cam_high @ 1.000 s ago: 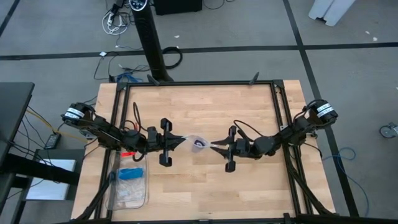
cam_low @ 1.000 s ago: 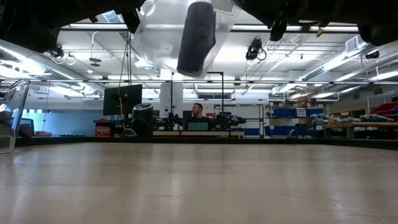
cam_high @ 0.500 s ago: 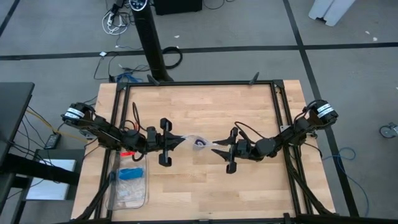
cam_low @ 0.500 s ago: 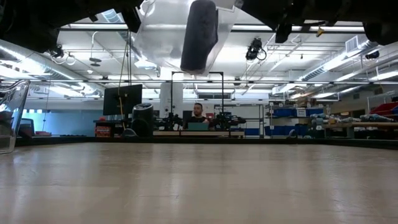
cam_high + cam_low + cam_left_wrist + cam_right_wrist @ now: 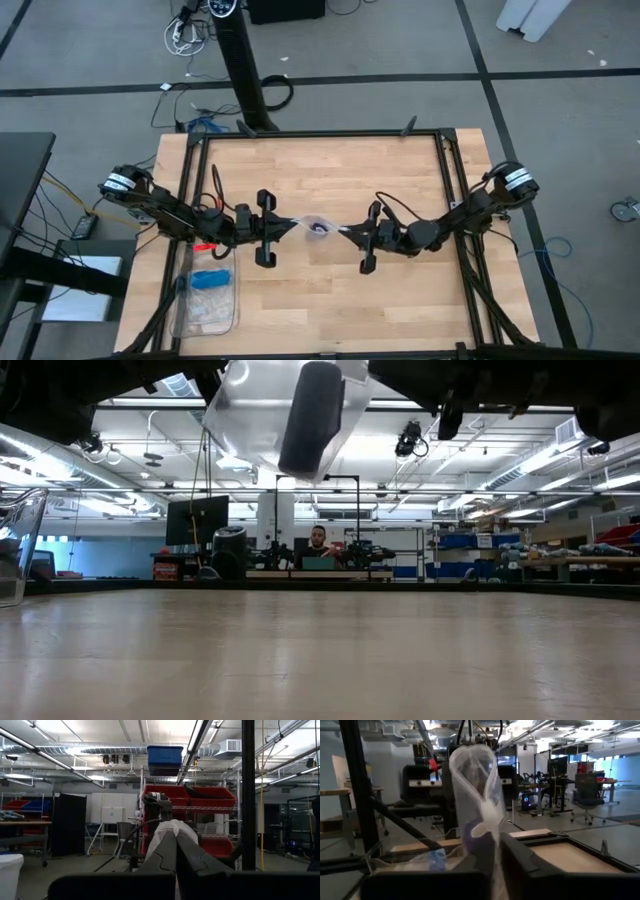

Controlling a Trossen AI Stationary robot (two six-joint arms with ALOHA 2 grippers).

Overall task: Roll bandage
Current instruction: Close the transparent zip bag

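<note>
bandage: the dark navy roll (image 5: 312, 418) hangs inside a clear plastic bag (image 5: 255, 415), held in the air above the middle of the table (image 5: 330, 180), well off the wood; from overhead it is only a small dark spot (image 5: 318, 229) between the two arms.
bag: stretched between both grippers, one side in each; its film shows bunched at the fingertips in both wrist views (image 5: 476, 795).
left gripper: (image 5: 292, 225) comes in from the table's left edge, jaws together and clamped on the bag's left side.
right gripper: (image 5: 346, 231) comes in from the right edge, jaws nipped on the bag's right side, the film pinched between its fingers (image 5: 520, 855).
bandage against jaws: between the two grips, touching neither; only the plastic is held.
step in hand: my judgement, getting the bandage out of its bag; no rolling begun.
next move: likely pull the two sides apart or tip the bag so that the roll drops to the wood, without a grip slipping.
aside: a clear plastic bin with a light-blue item (image 5: 210, 277) lies near the front-left corner.
</note>
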